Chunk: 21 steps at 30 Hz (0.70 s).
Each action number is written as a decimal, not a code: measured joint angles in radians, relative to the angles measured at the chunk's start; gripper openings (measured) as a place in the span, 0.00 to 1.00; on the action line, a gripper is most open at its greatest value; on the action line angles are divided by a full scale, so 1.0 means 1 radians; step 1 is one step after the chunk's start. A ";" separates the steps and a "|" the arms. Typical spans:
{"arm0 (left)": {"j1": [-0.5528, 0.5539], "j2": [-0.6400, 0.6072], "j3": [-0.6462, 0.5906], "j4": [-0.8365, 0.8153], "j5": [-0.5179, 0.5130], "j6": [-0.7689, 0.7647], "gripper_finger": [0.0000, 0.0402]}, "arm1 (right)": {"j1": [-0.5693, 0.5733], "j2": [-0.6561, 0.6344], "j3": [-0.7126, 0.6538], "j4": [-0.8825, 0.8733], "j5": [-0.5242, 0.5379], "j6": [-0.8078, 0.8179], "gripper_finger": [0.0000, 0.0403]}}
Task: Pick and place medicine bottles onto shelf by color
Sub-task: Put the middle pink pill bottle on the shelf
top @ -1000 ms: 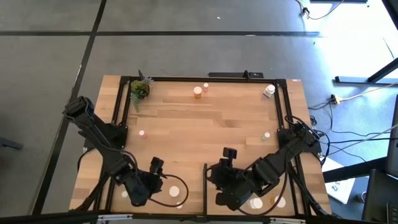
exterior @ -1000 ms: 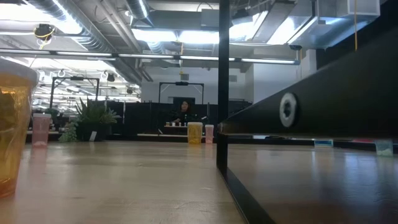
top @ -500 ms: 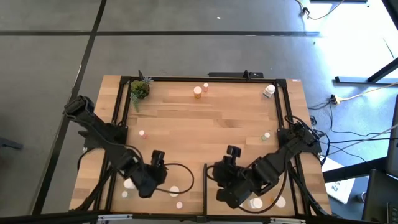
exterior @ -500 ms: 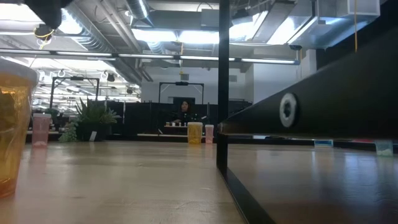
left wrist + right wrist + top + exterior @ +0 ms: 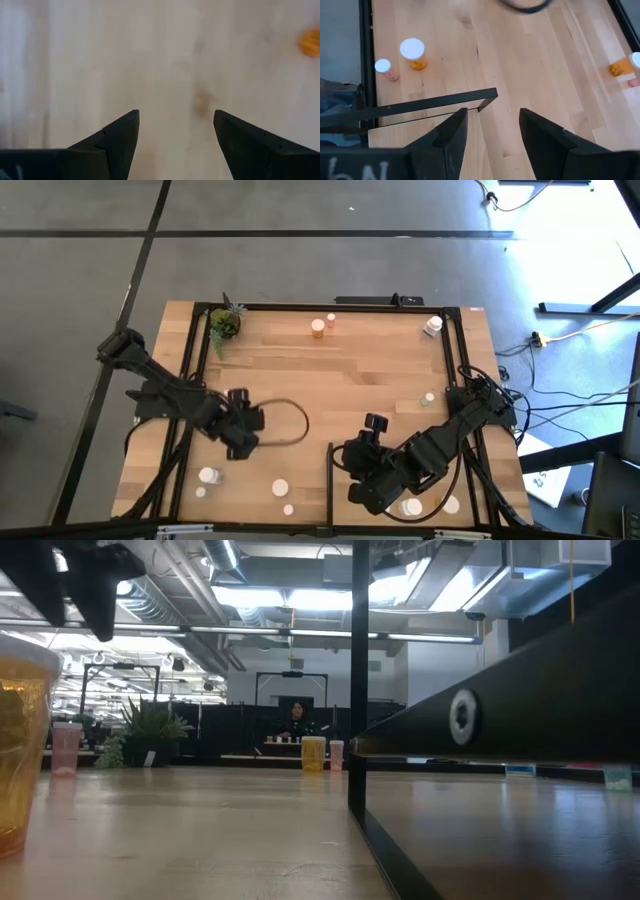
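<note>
Medicine bottles stand scattered on the table: an orange one (image 5: 318, 328) and a white one (image 5: 432, 326) at the far edge, a greenish one (image 5: 428, 398) at the right, and several white-capped ones near the front left (image 5: 208, 475) (image 5: 280, 487). An upright black divider frame sets off the near right of the tabletop, which bears two white-capped bottles (image 5: 412, 507). My left gripper (image 5: 240, 442) (image 5: 175, 120) is open and empty over bare wood left of centre. My right gripper (image 5: 348, 465) (image 5: 492, 125) is open and empty over the divider frame (image 5: 420, 105).
A small potted plant (image 5: 224, 325) stands at the far left corner. The left arm's cable loop (image 5: 290, 420) hangs over the middle of the table. A black frame (image 5: 190, 380) runs around the tabletop. In the low view a large amber bottle (image 5: 20, 740) stands close by.
My left gripper has moved from the near left bottles toward the table's far edge, staying over the left half. The white-capped bottles at the near left now show uncovered. My right arm has kept still.
</note>
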 joint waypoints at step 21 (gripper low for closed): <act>0.363 -0.152 -0.069 -0.236 0.177 -0.210 0.62 | 0.000 0.000 0.000 0.004 0.001 -0.026 0.45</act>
